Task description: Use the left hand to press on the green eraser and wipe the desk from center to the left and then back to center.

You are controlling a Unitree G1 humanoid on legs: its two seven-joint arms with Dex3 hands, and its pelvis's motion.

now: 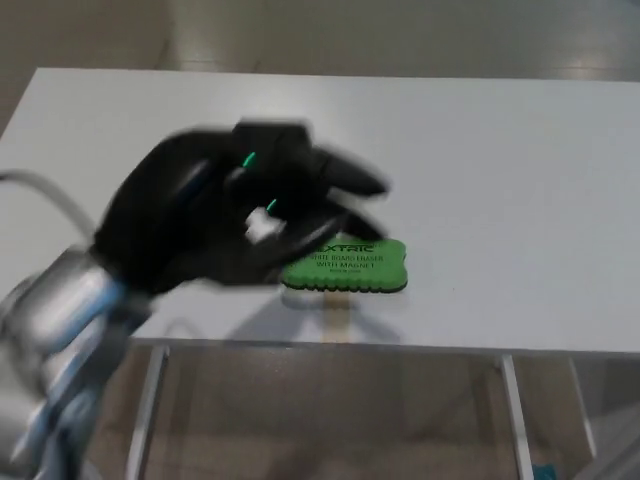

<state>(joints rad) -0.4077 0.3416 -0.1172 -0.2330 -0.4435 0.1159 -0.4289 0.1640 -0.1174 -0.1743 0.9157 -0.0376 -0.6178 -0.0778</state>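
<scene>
Head view, your left hand (pixel 235 205): blurred, it hangs over the white desk (pixel 500 150), fingers (pixel 350 175) spread and pointing right, holding nothing.
Head view, green eraser (pixel 350 265): it lies flat near the desk's front edge, about mid-width; your hand covers its left end from above, well above it and not touching it.
Head view, room: your left arm and hand cover much of the desk left of the eraser, with bare desk behind and to the right.
Head view, right hand: out of frame.
</scene>
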